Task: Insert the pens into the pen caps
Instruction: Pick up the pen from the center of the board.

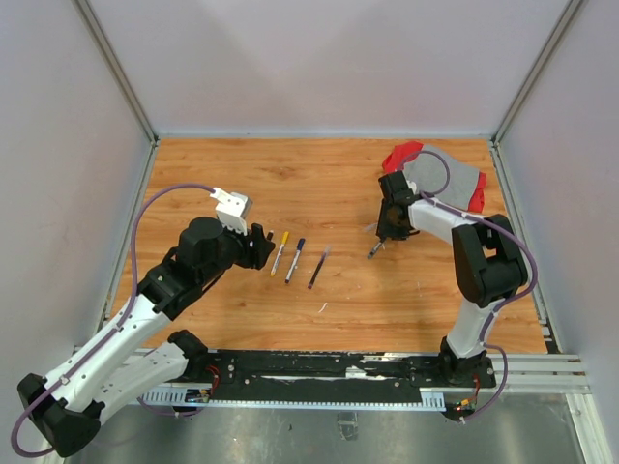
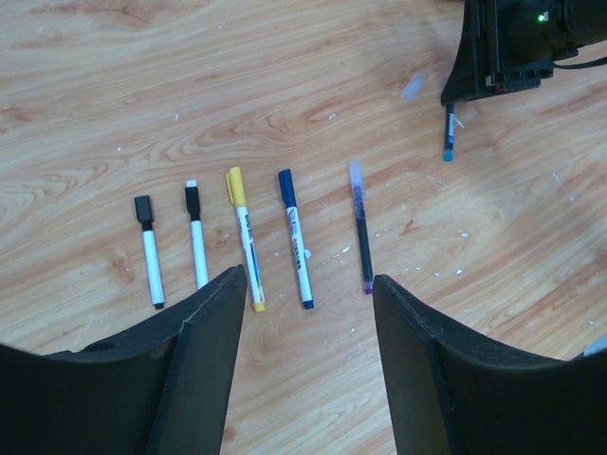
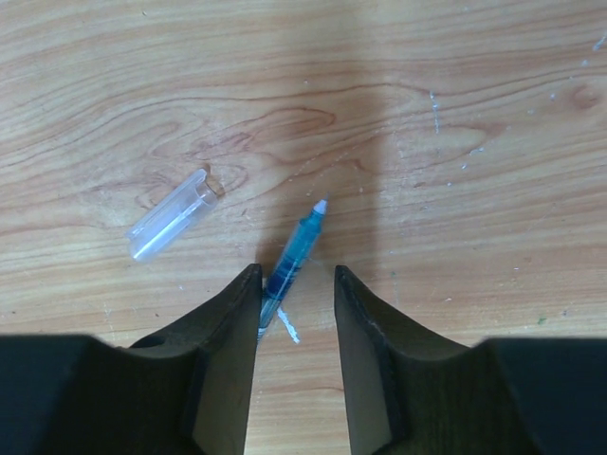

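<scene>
Top external view showed us the wooden table point(image 1: 329, 184) first, with a red and grey cloth point(image 1: 450, 179) near its far right corner. We saw the left claw point(image 2: 308, 282) over the left middle of the table, jaws wide apart and holding nothing, at the left end of a row of five pens point(image 2: 248, 246) lying side by side. We found the right claw point(image 3: 297, 273) low over the table, well apart from that row. Its jaws were partly open around the rear of an uncapped blue pen point(image 3: 296, 248), one finger seeming to touch the barrel, a gap on the other side. A clear cap point(image 3: 171, 214) lay near the pen's tip, not touching it, and a white scrap point(image 3: 288, 327) lay between the jaws.
</scene>
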